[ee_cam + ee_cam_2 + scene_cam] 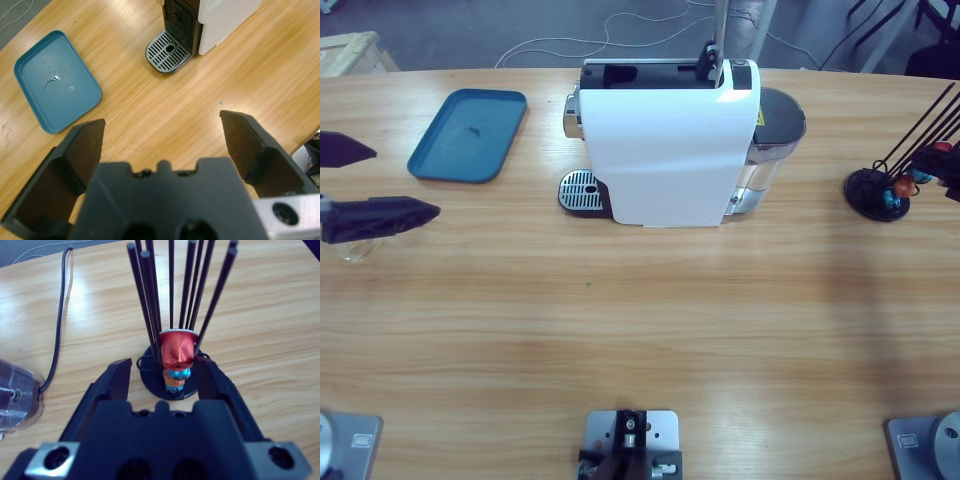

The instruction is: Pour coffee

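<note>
Your left gripper (162, 145) hangs with fingers spread wide and empty over the counter (640, 330), facing the drip tray (168, 50). Right gripper (162, 377) brackets the red capsule (177, 349), fingers parted. A glass cup (355, 250) sits under the left gripper; I cannot make out coffee in it.

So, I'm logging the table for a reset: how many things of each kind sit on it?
Coffee machine: 1
Blue tray: 1
Capsule rack: 1
Glass cup: 1
Capsules in the rack, red, blue, orange: 4 visible
Total: 8
</note>
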Motion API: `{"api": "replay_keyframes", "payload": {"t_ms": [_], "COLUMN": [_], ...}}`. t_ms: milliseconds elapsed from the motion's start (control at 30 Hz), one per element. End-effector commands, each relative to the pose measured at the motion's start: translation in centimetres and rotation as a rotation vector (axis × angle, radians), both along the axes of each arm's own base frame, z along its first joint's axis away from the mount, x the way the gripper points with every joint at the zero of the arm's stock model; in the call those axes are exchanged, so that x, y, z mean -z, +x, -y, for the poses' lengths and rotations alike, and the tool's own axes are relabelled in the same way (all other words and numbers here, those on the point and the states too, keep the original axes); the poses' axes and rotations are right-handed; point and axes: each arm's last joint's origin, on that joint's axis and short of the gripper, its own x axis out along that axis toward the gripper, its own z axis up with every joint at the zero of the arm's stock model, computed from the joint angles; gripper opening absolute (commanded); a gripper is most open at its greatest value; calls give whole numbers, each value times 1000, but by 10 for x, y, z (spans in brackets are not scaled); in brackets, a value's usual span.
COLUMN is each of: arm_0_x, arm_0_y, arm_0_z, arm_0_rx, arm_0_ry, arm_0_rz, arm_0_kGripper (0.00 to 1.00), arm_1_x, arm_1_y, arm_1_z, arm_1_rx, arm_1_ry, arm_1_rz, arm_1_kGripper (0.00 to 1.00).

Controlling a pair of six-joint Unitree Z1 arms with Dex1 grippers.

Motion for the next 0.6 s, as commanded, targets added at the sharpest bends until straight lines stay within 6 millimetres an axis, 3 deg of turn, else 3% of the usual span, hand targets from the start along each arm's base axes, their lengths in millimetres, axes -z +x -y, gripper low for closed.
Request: {"api": "replay_keyframes", "payload": {"t_ms": [33,333,400,600], "arm_0_x": [9,11,11,12], "arm_0_y": [-4,-5,-5,-5], "arm_0_z": [-4,-5,-5,-4], "arm_0_rx": [1,-1,0,-1], "arm_0_ry": [1,2,1,4], "arm_0_rz": [-18,-20,-19,-21], "arm_0_kGripper": [987,987,987,987], "arm_1_x": [15,13,13,13], "arm_1_y": [-1,0,1,5], "arm_1_z": [4,11,11,11], "arm_1_rx": [-6,-2,-1,-1], "arm_1_ry": [-23,-36,-34,-24], "arm_1_rz": [-55,-50,-45,-34], "arm_1_kGripper": [326,286,144,140]}}
